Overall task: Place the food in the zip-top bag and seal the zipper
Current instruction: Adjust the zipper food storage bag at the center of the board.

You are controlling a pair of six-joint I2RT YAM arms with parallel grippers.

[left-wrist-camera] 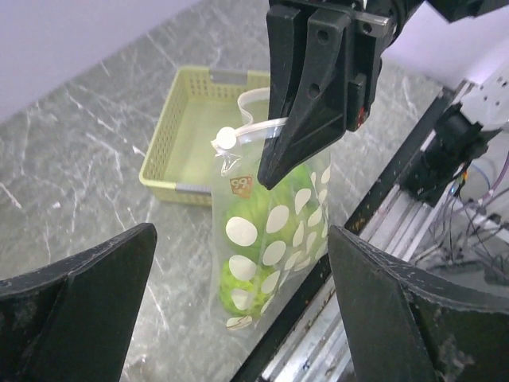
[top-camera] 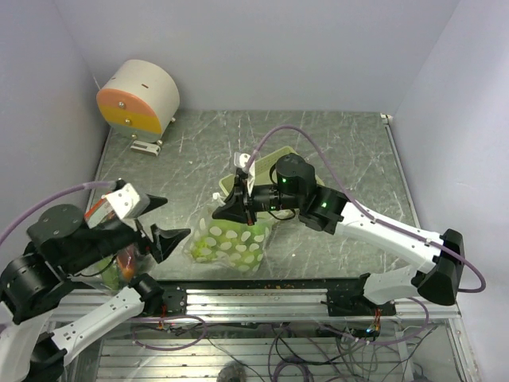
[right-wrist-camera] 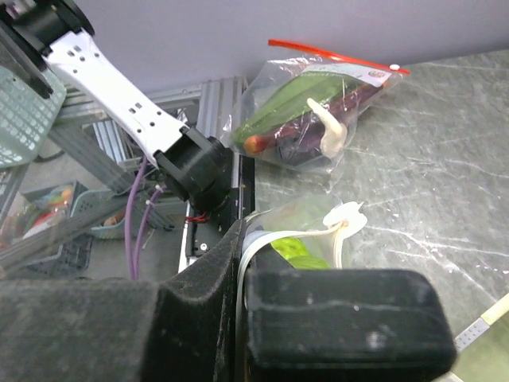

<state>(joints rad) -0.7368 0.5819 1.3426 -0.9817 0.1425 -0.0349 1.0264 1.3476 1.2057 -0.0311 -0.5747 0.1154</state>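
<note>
The right gripper point(top-camera: 225, 211) was clamped tight on the top zipper strip of the dotted zip-top bag point(left-wrist-camera: 270, 239), holding it upright above the table point(top-camera: 334, 143) near the front edge. Light-green balls point(left-wrist-camera: 236, 278) sat inside the bag, and its white slider point(left-wrist-camera: 226, 137) stuck out just left of the closed fingers. Whether the zipper was fully sealed was hard to tell. The left gripper point(top-camera: 171, 216) hung to the left of the bag with its fingers spread wide, holding nothing. The pale-green basket point(left-wrist-camera: 171, 119) lay just beyond the bag. At the near left, a second bag point(right-wrist-camera: 318, 103) held green leaves point(right-wrist-camera: 290, 91) and a red-orange piece point(right-wrist-camera: 254, 145).
</note>
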